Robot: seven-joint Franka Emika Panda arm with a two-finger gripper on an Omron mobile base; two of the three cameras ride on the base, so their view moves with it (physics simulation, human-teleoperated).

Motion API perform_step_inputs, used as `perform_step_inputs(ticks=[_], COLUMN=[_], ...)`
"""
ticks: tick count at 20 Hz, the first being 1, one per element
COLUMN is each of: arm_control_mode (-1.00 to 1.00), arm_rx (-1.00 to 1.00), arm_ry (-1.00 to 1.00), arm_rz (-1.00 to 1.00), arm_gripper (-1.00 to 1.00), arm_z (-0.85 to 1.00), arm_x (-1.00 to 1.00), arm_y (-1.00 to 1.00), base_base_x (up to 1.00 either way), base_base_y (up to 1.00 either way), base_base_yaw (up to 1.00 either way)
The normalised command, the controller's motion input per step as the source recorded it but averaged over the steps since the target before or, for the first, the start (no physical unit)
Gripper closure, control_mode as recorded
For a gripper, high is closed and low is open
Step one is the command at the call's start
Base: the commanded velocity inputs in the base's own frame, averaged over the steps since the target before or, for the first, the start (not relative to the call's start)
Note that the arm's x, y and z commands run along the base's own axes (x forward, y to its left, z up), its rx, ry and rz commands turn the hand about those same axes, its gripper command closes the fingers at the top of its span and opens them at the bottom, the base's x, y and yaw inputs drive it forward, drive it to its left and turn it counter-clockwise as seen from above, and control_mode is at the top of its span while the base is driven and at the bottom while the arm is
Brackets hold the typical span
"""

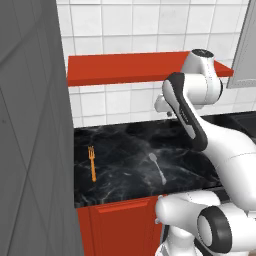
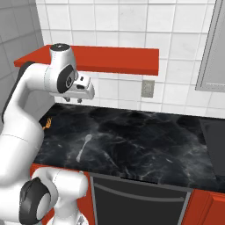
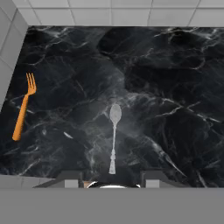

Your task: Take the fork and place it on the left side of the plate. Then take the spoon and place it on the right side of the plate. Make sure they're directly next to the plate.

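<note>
Fork (image 3: 24, 108) lies at nine o'clock in my hand view, flat on the black marble counter (image 3: 175, 87), tines pointing to twelve o'clock and the handle leaning down a little to seven. It is close to the grey wall at the counter's left end. In the left base view the fork (image 1: 92, 162) lies near the left edge of the counter (image 1: 125, 145), beside the tall grey wall (image 1: 30, 130).

Spoon (image 3: 113, 136) lies in the middle of my hand view, bowl toward twelve o'clock, handle toward six, well apart from the fork. In the left base view the spoon (image 1: 156, 166) is at about three o'clock from the fork; in the right base view the spoon (image 2: 84, 146) lies on the left part of the counter.

My arm rises from the base, bends at the elbow and holds the hand high above the counter, under the red shelf (image 1: 125, 67), looking straight down. My claw (image 2: 73, 100) touches nothing and holds nothing; its two tips (image 3: 70, 178) stand apart, one on each side of the spoon handle's end in the hand view.
</note>
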Motion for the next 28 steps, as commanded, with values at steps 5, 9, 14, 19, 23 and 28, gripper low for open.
perform_step_inputs(ticks=[5, 9, 14, 19, 23, 28], arm_control_mode=[-1.0, -1.0, -1.0, -1.0, -1.0, -1.0], arm_rx=[0.0, -0.06, -0.04, 0.0, 0.0, 0.0], arm_ry=[0.01, 0.13, 0.18, 0.23, 0.17, 0.06], arm_rz=[0.0, 0.0, 0.0, 0.0, 0.0, 0.0], arm_gripper=[-1.0, -1.0, -1.0, -1.0, -1.0, -1.0], arm_z=[-0.12, -0.68, -1.0, -0.99, -0.82, -0.6], arm_x=[-0.16, -0.25, -0.15, -0.02, 0.0, 0.18], arm_y=[0.04, 0.19, 0.19, 0.01, -0.04, -0.03], base_base_x=[0.0, 0.0, 0.0, 0.0, 0.0, 0.0], base_base_y=[0.0, 0.0, 0.0, 0.0, 0.0, 0.0], base_base_yaw=[0.0, 0.0, 0.0, 0.0, 0.0, 0.0])
